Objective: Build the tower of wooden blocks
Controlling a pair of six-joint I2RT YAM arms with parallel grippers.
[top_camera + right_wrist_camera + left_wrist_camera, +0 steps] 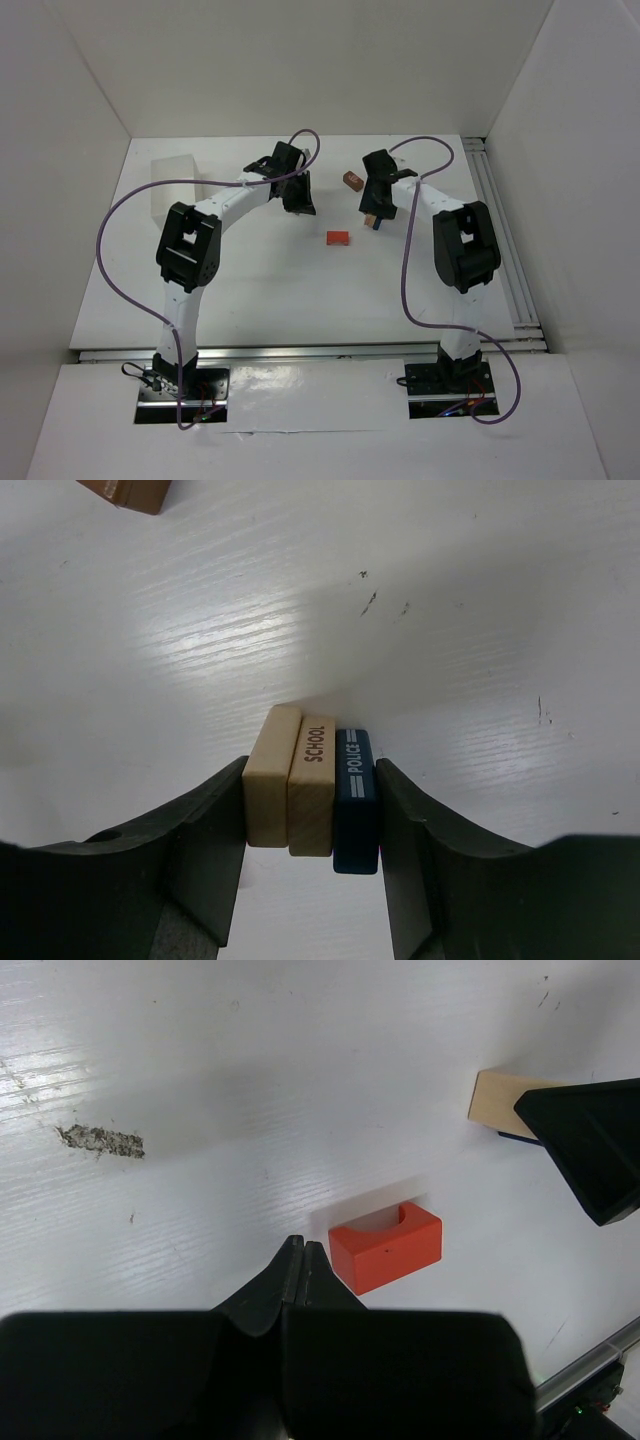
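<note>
Your right tool [312, 772] is pinching the plain block [268, 785], SCHOOL block [312, 815] and POLICE block [355, 800] side by side on the desk [200, 630], with their long axes running along its fingers. Your left tool [301, 1260] is sitting pressed together, with the orange-red block [385, 1250] just ahead to its right.

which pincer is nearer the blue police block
Right. The right pincer has the blue police block between its fingers, beside two pale blocks. The left pincer is shut and off to the side, by the orange-red block.

The top edge crops the brown block [128, 492], and the right pincer [587, 1150] half-covers a pale block [497, 1103].
</note>
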